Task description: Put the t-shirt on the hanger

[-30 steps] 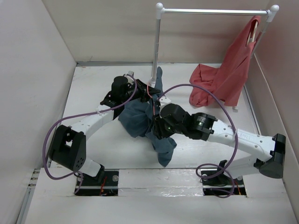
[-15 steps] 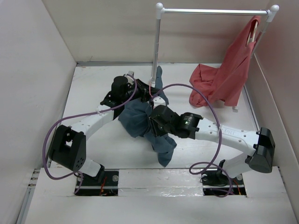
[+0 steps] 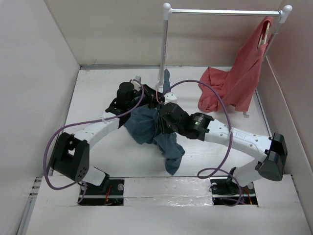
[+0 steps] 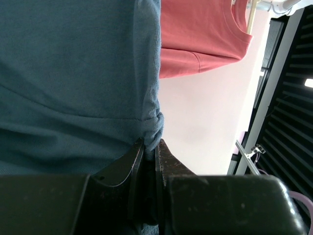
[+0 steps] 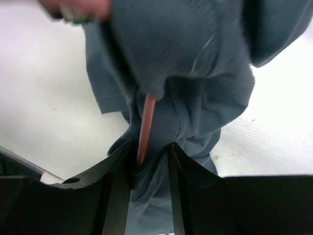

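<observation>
The right tool (image 5: 149, 152) has swung in and narrowed onto a fold of the slate-blue t-shirt (image 3: 140, 127), which the left tool (image 4: 149, 147) beside it pinches tightly, so both now grip it, right at the hanger (image 3: 225, 11).

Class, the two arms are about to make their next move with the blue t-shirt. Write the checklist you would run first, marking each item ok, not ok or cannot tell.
1. Left tool gripping the t-shirt: ok, jaws shut on a fold.
2. Right tool grip firm: cannot tell; cloth fills the gap between its jaws.
3. T-shirt on the hanger: not ok, it is bunched between the arms.
4. Free rod space: ok, the red shirt hangs only at the right end.
5. Purple cable clear of the red shirt: cannot tell; they overlap in the top view.
</observation>
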`<act>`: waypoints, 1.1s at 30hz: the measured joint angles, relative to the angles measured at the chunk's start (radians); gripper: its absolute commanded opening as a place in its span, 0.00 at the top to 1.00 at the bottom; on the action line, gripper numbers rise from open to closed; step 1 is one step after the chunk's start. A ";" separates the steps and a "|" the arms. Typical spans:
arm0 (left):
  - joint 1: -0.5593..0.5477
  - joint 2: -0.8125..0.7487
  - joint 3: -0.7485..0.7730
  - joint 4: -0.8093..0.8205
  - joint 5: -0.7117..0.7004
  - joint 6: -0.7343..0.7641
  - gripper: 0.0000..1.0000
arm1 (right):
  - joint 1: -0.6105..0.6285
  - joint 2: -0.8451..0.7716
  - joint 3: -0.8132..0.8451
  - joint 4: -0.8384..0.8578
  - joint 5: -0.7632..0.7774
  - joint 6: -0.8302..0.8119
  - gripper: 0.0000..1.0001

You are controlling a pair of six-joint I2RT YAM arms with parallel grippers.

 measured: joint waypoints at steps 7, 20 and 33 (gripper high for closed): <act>-0.004 -0.002 -0.003 0.003 0.000 -0.005 1.00 | -0.012 -0.004 -0.025 0.027 -0.019 0.005 0.68; -0.001 -0.006 0.023 -0.026 -0.007 0.056 0.34 | -0.043 -0.111 -0.079 0.027 -0.098 -0.022 1.00; 0.032 -0.005 0.300 -0.304 -0.227 0.457 0.16 | -0.290 -0.383 -0.093 -0.035 -0.521 -0.102 1.00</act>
